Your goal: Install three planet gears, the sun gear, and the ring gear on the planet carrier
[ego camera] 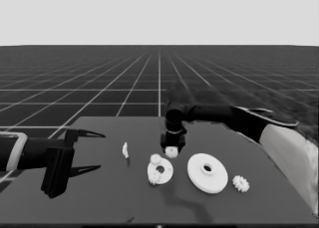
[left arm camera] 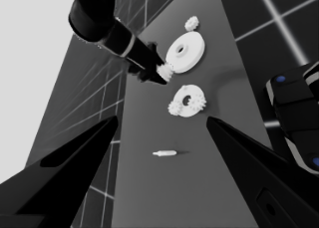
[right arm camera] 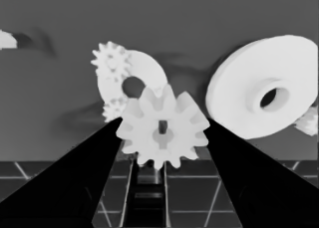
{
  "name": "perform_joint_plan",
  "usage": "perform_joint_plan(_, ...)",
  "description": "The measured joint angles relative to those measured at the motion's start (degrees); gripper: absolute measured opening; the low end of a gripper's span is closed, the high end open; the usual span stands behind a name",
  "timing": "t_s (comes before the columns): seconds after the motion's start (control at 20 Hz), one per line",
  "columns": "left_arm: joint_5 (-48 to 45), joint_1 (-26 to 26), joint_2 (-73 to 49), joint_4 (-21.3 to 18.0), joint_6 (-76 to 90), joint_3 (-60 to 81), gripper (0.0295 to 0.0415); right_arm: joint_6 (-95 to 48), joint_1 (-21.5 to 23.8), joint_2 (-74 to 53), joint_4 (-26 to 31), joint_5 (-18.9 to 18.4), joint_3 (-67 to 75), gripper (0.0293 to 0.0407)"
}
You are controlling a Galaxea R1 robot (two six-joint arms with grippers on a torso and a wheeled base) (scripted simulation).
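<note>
My right gripper (ego camera: pixel 172 147) hangs just behind the planet carrier, shut on a small toothed gear (ego camera: pixel 172 152) (right arm camera: pixel 162 126) whose centre bore faces the right wrist camera. The planet carrier (ego camera: pixel 168 171) (right arm camera: pixel 152 71), the smaller round part, lies flat with two gears on it, one at its far edge (ego camera: pixel 155 159) and one at its near edge (ego camera: pixel 155 177). The ring gear (ego camera: pixel 199 177) (right arm camera: pixel 239 98), the larger round part, lies to its right. A fourth gear (ego camera: pixel 240 183) lies loose further right. My left gripper (ego camera: pixel 97 151) waits open over the table's left end.
A thin white piece (ego camera: pixel 125 150) (left arm camera: pixel 164 153) lies left of the planet carrier, between it and the left gripper. The right arm's pale forearm (ego camera: pixel 291 153) fills the right edge. Dark machinery with blue lights (left arm camera: pixel 294 118) shows past the table's edge in the left wrist view.
</note>
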Motion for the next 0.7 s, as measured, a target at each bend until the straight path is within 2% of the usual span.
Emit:
perform_joint_plan(0.05,0.00,0.00,0.00,0.00,0.00,0.00,0.0385,-1.02,-6.43,0.40,-5.27,1.03,-1.60,0.0312)
perform_joint_plan(0.15,0.00,0.00,0.00,0.00,0.00,0.00,0.0385,-3.38,-11.78,1.39,-9.74,2.65,-5.39,0.0312)
perform_joint_plan(0.45,0.00,0.00,0.00,0.00,0.00,0.00,0.0385,-4.91,-13.94,2.13,-11.73,3.82,-8.01,0.0312)
perform_joint_plan(0.55,0.00,0.00,0.00,0.00,0.00,0.00,0.0385,-4.95,-13.99,2.16,-11.79,3.86,-8.08,0.0372)
perform_joint_plan(0.6,0.00,0.00,0.00,0.00,0.00,0.00,0.0385,-4.96,-14.00,2.16,-11.80,3.87,-8.09,0.0381)
perform_joint_plan(0.7,0.00,0.00,0.00,0.00,0.00,0.00,0.0385,-4.96,-14.01,2.17,-11.81,3.88,-8.11,0.0384)
